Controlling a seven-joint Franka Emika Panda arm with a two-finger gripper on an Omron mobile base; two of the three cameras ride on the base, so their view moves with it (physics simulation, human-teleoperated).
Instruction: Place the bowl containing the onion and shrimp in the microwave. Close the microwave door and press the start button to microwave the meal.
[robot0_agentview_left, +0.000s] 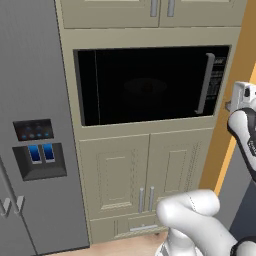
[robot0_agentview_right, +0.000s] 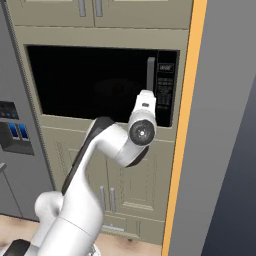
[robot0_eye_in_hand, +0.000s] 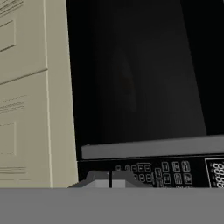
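The black microwave (robot0_agentview_left: 150, 85) sits built into the beige cabinet wall. Its glossy microwave door (robot0_agentview_left: 145, 87) is shut, with the grey bar handle (robot0_agentview_left: 205, 82) beside the keypad strip (robot0_agentview_left: 218, 75). My gripper (robot0_agentview_left: 234, 103) hovers just right of the keypad, level with its lower part. In the right base view the hand (robot0_agentview_right: 145, 107) covers the handle's lower end next to the keypad (robot0_agentview_right: 165, 92). In the rolled hand view my gripper (robot0_eye_in_hand: 110, 180) is shut, empty, close above the keypad buttons (robot0_eye_in_hand: 170, 168). The handle (robot0_eye_in_hand: 153, 146) runs up and down. Bowl, onion and shrimp are hidden.
A tall grey fridge (robot0_agentview_left: 30, 125) with a dispenser panel stands left of the microwave. Beige cabinet doors (robot0_agentview_left: 145, 175) lie below and above it. An orange-edged grey wall panel (robot0_agentview_right: 220, 125) rises close on the right, leaving little side room.
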